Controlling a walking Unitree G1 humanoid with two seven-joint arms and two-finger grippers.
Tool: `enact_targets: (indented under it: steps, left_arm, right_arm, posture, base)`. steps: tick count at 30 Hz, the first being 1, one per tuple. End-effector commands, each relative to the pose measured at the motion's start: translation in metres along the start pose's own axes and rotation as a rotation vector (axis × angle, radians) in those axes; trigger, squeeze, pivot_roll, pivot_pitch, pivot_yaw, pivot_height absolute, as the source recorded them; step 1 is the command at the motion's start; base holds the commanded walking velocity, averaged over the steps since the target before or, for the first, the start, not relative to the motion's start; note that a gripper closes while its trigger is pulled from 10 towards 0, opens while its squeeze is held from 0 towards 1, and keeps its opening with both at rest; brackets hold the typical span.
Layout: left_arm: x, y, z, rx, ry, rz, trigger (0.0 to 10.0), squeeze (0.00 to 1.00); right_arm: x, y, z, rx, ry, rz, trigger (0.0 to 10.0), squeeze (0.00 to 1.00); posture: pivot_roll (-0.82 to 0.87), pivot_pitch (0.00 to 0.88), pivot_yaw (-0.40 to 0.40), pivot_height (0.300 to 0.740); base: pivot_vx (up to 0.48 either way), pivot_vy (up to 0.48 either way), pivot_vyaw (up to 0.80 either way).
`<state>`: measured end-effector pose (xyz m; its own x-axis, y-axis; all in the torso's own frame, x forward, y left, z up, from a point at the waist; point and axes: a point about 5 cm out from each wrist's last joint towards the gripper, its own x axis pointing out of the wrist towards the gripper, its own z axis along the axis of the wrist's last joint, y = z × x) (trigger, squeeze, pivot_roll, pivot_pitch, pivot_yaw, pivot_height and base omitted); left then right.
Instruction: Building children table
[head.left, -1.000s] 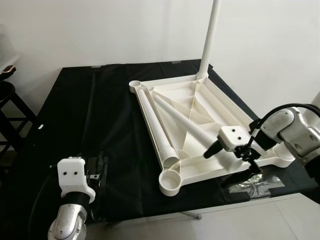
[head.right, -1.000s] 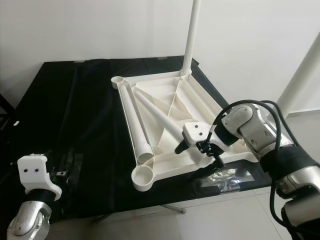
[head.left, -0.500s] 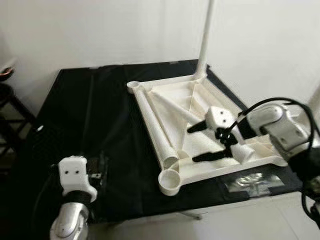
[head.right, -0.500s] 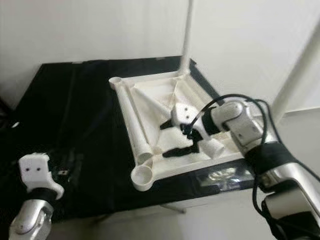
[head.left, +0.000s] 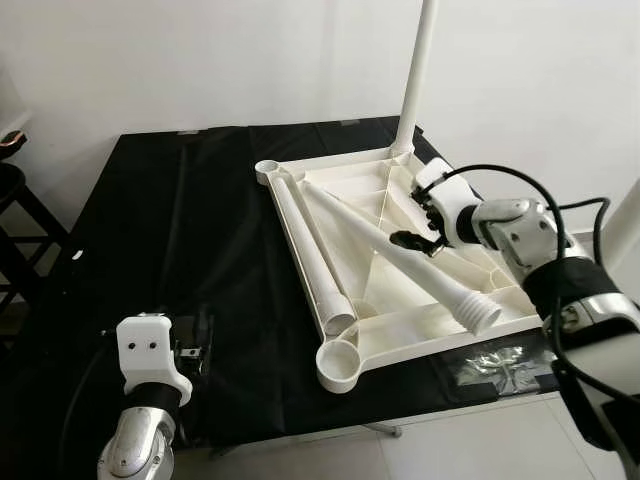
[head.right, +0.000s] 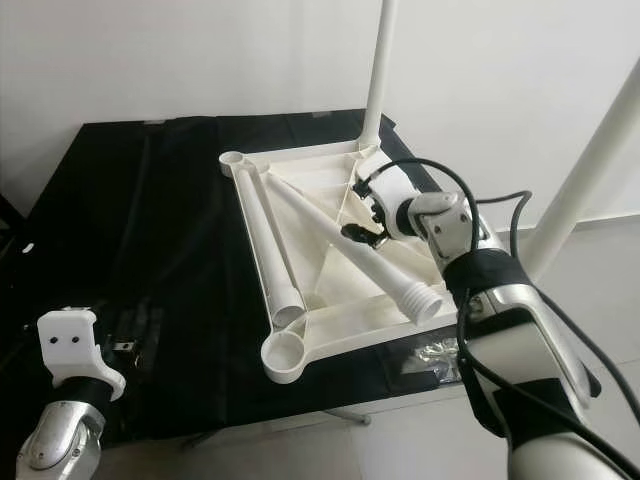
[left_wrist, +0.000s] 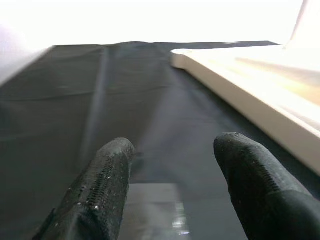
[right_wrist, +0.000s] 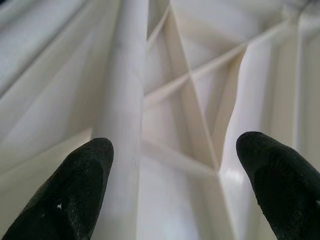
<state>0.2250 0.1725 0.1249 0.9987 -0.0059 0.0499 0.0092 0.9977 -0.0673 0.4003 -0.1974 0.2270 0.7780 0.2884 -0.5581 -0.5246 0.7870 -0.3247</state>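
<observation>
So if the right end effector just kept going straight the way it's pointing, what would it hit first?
Most likely the ribbed underside of the upturned white tabletop, around where the ribs cross. The right end effector is open, and the loose table leg runs just beside one finger, so it might brush that; depth is unclear.

The tabletop (head.left: 395, 330) and its legs (head.left: 400, 255) look like smooth white plastic with a soft sheen; the cloth (head.left: 170, 240) under them is black, matt and creased, with a crinkly glossy clear bag (head.left: 497, 362) lying at its near edge. The gripper fingers (right_wrist: 75, 200) are matt black with a fine grainy, rubber-like surface; the arms (head.left: 135, 445) are silvery metal with white plastic wrist housings (head.left: 150, 355).
</observation>
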Motion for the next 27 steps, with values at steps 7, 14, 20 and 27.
enact_targets:
  steps: [7, 14, 20, 27]
  left_arm:
    - [-0.002, -0.004, 0.0, -0.018, -0.005, -0.046, 10.0, 0.0]
    - [-0.003, -0.008, 0.0, -0.028, -0.006, -0.047, 10.0, 0.0]
    - [-0.003, -0.008, 0.0, -0.036, -0.009, -0.049, 10.0, 0.0]
    - [-0.004, -0.008, 0.001, -0.038, -0.011, -0.045, 10.0, 0.0]
  right_arm:
    - [0.01, 0.013, -0.003, 0.068, 0.088, 0.058, 10.0, 0.0]
    - [0.02, 0.029, -0.014, 0.141, 0.18, 0.119, 10.0, 0.0]
    - [0.02, 0.03, -0.023, 0.169, 0.252, 0.12, 10.0, 0.0]
    - [0.022, 0.035, -0.031, 0.194, 0.293, 0.148, 0.0, 0.0]
  posture:
    - [0.02, 0.067, -0.026, 0.74]
    - [0.03, 0.068, -0.033, 0.74]
    - [0.02, 0.073, -0.041, 0.74]
    - [0.02, 0.074, -0.044, 0.74]
  base:
    - [0.0, 0.0, 0.0]
    - [0.0, 0.0, 0.0]
    - [0.0, 0.0, 0.0]
    - [0.0, 0.0, 0.0]
